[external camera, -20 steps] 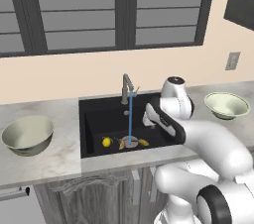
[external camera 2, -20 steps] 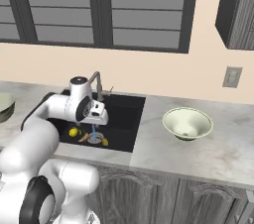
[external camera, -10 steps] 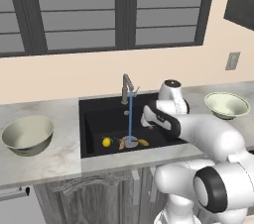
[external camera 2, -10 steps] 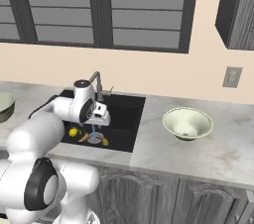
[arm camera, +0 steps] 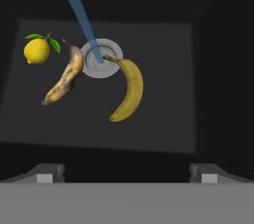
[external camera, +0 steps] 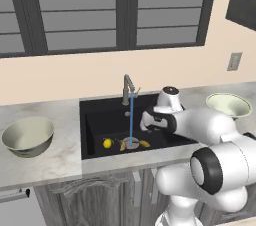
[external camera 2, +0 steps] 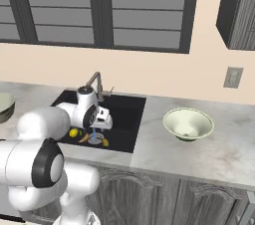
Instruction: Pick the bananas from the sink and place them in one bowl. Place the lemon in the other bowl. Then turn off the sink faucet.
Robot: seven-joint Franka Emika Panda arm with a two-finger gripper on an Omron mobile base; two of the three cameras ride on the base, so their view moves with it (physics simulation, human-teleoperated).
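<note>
- Since a second ago my arm has dipped lower over the sink [external camera: 95,120]; I judge I'm lining up a first pick.
- Bananas [arm camera: 128,89] lie mid-frame in the hand view, either side of the drain [arm camera: 99,58]; lemon [arm camera: 36,51] upper left.
- Gripper [external camera: 146,123] points down into the basin, jaws spread wide, holding nothing.
- Faucet [external camera: 128,89] is running.

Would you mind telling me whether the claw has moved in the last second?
Yes. In the left base view the claw has swung left, closer to the sink faucet, over the sink.
</note>
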